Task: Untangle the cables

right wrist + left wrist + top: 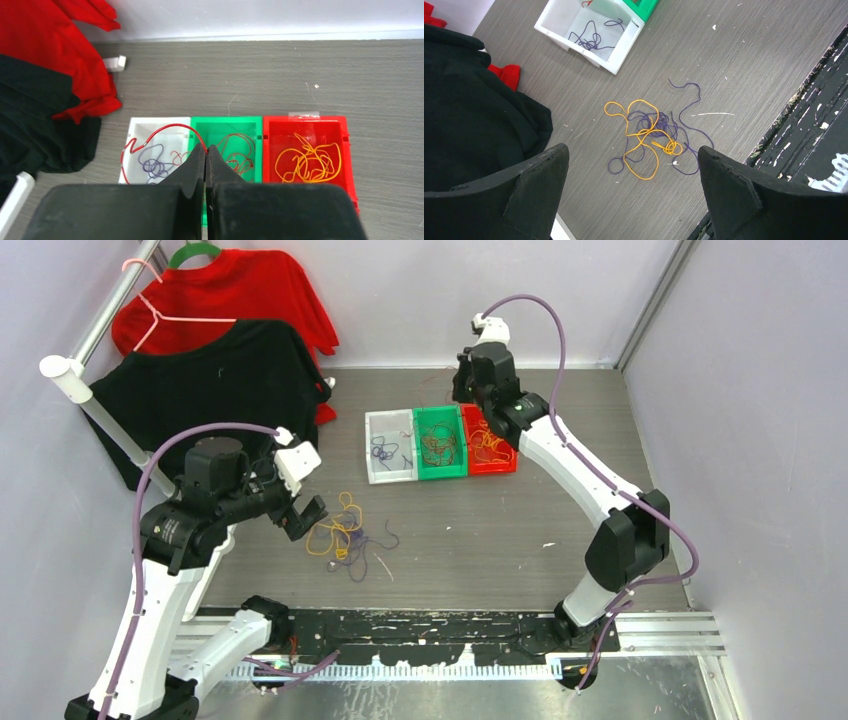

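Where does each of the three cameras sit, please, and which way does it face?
Top external: above and behind the arms, looking down at the table; left arm and right arm show.
Left wrist: on the left arm, facing down at the cable tangle; open left pincer in view.
Right wrist: on the right arm, facing the white bin, green bin and red bin; right pincer shut on a red cable.
Shared: both wrist views show the white bin.

White arms [572, 462] — black joints [625, 540], lilac hoses [562, 345]
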Robot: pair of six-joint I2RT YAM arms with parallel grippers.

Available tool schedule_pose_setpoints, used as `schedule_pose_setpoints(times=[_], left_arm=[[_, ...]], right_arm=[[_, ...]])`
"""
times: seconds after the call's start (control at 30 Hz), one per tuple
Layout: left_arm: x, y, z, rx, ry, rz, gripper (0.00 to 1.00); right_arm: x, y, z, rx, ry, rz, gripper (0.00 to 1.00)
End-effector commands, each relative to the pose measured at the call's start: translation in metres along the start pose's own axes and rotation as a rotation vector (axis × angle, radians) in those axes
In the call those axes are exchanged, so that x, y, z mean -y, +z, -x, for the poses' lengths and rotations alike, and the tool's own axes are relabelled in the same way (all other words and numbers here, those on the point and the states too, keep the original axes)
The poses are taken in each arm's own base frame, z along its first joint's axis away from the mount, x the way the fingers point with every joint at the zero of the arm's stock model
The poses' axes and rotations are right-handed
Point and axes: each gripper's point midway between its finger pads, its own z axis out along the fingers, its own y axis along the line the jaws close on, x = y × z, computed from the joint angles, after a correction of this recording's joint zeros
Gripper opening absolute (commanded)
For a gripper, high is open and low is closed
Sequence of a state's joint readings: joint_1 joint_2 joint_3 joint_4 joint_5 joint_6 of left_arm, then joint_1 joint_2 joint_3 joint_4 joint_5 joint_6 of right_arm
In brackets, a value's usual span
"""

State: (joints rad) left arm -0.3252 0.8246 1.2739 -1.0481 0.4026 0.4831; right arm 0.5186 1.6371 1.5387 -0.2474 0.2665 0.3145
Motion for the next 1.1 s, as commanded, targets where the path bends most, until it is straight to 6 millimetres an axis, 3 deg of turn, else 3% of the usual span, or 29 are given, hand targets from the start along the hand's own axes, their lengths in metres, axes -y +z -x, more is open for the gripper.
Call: schedule_pose_setpoints(times=[0.0,0.13,0.4,0.77,1.07], left_arm=[[-0.006,-0.003,0.006,0.028,0.022,0.03,0.99],[-0.007,-0.002,0.007,0.029,0.021,0.034,0.99],[-0.008,-0.002,0.008,0.03,0.019,0.04,0.99],[-0.009,-0.003,0.006,0.03,0.029,0.047,0.99],[-0.01,-0.002,0.007,0.033,0.031,0.052,1.0]], right_arm=[[-0.019,-0.04,0.088,0.2,0.113,0.108,0.01],[-0.017,-0.048,0.098,0.219,0.127,0.12,0.01],[-0.004,-0.041,0.081,0.184,0.135,0.098,0.01],[0.01,-0.004,0.015,0.035,0.108,0.045,0.01],[0.007,-0.002,0.016,0.034,0.112,0.055,0.01]])
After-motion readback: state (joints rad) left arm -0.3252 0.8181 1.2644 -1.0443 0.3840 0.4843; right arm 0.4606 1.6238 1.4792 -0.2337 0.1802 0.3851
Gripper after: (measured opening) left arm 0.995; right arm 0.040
